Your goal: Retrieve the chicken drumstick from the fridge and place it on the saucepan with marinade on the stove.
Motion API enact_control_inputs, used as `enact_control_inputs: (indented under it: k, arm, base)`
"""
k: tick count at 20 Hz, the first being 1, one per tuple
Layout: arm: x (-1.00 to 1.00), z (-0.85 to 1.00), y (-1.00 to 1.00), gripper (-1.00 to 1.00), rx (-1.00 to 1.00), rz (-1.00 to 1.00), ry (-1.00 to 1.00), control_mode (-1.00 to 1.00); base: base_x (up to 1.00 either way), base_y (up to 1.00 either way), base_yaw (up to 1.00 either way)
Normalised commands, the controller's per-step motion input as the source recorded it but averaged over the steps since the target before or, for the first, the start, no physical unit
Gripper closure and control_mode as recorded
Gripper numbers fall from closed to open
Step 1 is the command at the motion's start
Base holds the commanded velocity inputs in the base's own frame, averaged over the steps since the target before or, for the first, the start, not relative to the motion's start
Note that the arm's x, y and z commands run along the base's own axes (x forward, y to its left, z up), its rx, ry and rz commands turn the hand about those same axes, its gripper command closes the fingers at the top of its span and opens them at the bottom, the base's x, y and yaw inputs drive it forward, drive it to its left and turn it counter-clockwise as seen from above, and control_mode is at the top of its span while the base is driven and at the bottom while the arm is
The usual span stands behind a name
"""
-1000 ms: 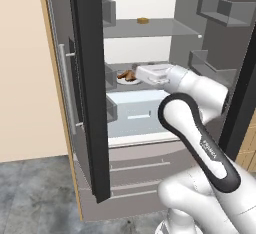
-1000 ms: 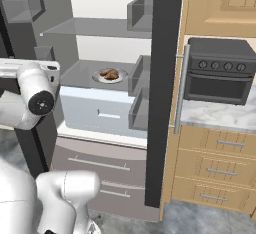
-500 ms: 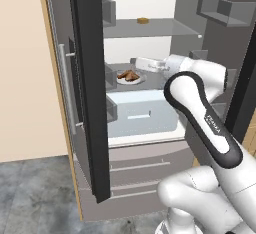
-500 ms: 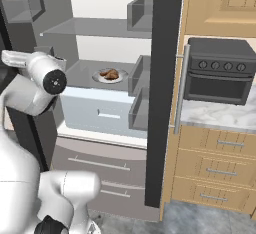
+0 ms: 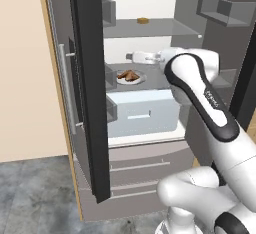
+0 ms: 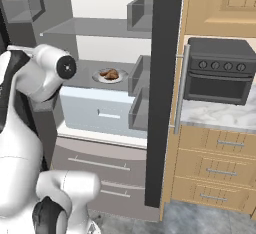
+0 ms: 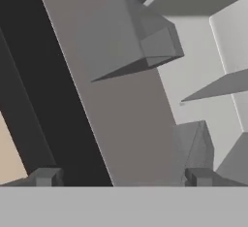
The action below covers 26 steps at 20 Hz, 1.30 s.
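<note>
Fridge (image 5: 90, 128) doors stand wide, giving arm way to middle shelf. Chicken drumstick (image 5: 129, 74) lies on white plate (image 5: 131, 79) on that shelf, above pale crisper drawer (image 5: 142, 112); untouched. Gripper (image 5: 131, 56) is level, still out in front of shelf, fingers (image 7: 46, 176) spread wide, nothing between them (hand view looks toward door bins, not plate). Gripper sits higher than drumstick, well in front of it, likely apart; exact gap hard to judge. Small tan block (image 5: 143, 20) on upper shelf is not target.

The fridge (image 5: 145, 128) stands open, the chicken drumstick (image 5: 128, 75) on a white plate (image 5: 131, 79) on its middle shelf.
</note>
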Motion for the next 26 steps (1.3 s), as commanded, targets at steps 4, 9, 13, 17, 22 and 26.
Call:
enact_control_inputs:
  k: [4, 9, 13, 17, 22, 26]
  arm:
    - [0.74, -0.07, 0.37, -1.0, -0.07, 0.04, 0.02, -1.0]
    - [0.71, -0.18, 0.29, -1.0, -0.05, 0.04, 0.01, -1.0]
    - [0.64, -0.15, 0.26, -1.0, -0.04, 0.05, 0.0, -1.0]
    - [0.41, 0.0, 0.51, -1.0, -0.07, 0.04, 0.0, -1.0]
    - [0.29, -0.02, 0.7, -1.0, -0.09, 0.03, 0.0, -1.0]
    - [0.24, -0.1, 0.64, -1.0, -0.06, 0.05, 0.0, -1.0]
  base:
    - [0.0, 0.0, 0.0]
    - [0.0, 0.0, 0.0]
    - [0.0, 0.0, 0.0]
    - [0.0, 0.0, 0.0]
    - [0.0, 0.0, 0.0]
    - [0.0, 0.0, 0.0]
